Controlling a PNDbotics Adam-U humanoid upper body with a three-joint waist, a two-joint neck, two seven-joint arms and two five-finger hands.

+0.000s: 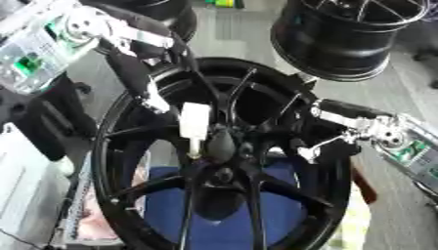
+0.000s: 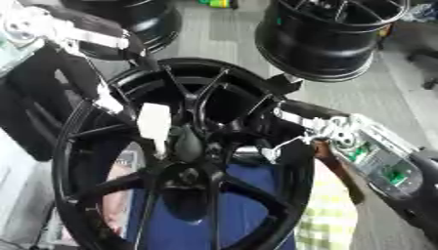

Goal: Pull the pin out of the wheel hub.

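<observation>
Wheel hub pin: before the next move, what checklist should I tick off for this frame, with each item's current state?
1. White pin in view near the wheel hub: ok.
2. Pin clear of the hub: cannot tell; its narrow lower end sits just above the centre, contact hidden.
3. Left hand at the pin: no, it is open above and to the left of the pin's top, not gripping it.
4. Right hand steadying the black wheel: ok, it rests at the rim on the right; finger pose cannot tell.
5. Wheel lying flat over the blue surface: ok.
6. Second wheel behind, out of the way: ok.
</observation>
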